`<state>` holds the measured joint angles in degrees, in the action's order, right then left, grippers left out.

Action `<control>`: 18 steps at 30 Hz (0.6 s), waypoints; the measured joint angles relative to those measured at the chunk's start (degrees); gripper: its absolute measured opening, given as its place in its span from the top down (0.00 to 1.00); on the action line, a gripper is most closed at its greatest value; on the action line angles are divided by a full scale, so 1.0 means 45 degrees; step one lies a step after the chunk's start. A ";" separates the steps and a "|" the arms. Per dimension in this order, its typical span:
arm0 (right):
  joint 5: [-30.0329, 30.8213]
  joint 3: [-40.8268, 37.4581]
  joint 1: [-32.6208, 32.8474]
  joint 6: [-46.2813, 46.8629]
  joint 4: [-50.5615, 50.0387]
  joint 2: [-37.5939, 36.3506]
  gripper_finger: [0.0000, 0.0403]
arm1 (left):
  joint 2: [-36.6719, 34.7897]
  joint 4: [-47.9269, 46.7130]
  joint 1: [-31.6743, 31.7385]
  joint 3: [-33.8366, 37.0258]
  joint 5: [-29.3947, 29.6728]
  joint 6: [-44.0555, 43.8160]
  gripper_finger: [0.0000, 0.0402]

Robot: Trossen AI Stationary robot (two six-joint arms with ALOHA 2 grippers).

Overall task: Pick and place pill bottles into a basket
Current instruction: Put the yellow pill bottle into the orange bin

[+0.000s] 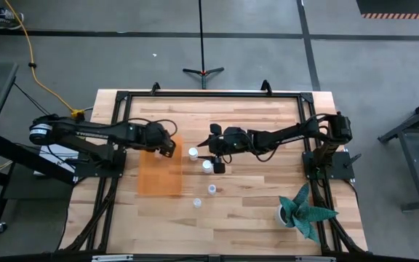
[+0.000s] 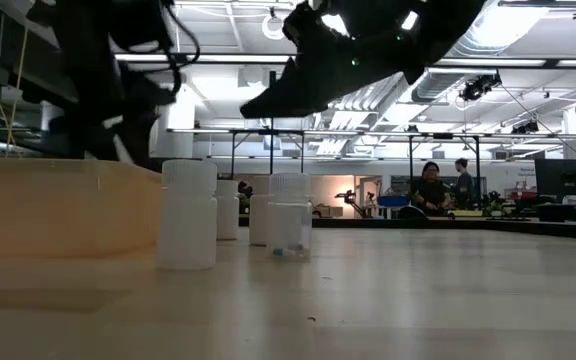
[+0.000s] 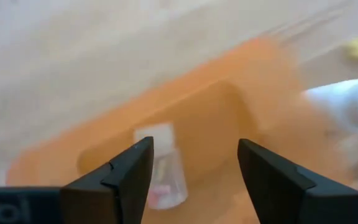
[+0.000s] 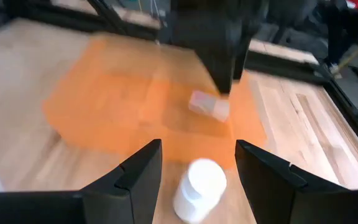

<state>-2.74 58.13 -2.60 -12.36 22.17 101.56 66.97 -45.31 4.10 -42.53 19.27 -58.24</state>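
Observation:
The orange basket (image 1: 158, 175) lies on the table left of centre. One white pill bottle (image 3: 161, 167) lies on its side in the basket and also shows in the right wrist view (image 4: 209, 104). My left gripper (image 1: 169, 146) is open and empty above the middle of the basket's far end, over that bottle. Several white bottles stand upright on the wood: one (image 1: 193, 152) beside the basket, one (image 1: 207, 166), one (image 1: 212, 189) and one (image 1: 197, 203). My right gripper (image 1: 209, 149) is open, above the table, with the bottle beside the basket (image 4: 201, 182) just ahead between its fingers, untouched.
A teal plant-like object in a white pot (image 1: 300, 211) stands at the near right. A black frame (image 1: 209, 93) runs round the tabletop. Bare wood lies near the front edge. People stand far off in the room (image 2: 430, 188).

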 joint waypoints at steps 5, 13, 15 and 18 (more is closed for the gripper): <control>0.0780 0.0000 -0.0642 -0.0063 -0.1362 0.0000 0.52 | -0.0291 0.0088 0.0000 -0.0349 0.0788 0.1301 0.35; -0.1861 0.0000 -0.1838 0.0435 -0.2785 0.0000 0.52 | -0.0285 -0.0163 0.0000 -0.0349 0.1232 0.1598 0.35; -0.1861 0.0000 -0.1913 0.0164 -0.3077 0.0000 0.52 | -0.0285 -0.0163 0.0000 -0.0349 0.1290 0.1659 0.35; -0.1635 0.0000 -0.1930 -0.0205 -0.3260 0.0000 0.52 | -0.0285 -0.0163 0.0000 -0.0349 0.1352 0.1880 0.35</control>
<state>-10.10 58.13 -11.29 -13.28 7.50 101.56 65.69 -46.04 4.10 -44.10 25.35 -49.78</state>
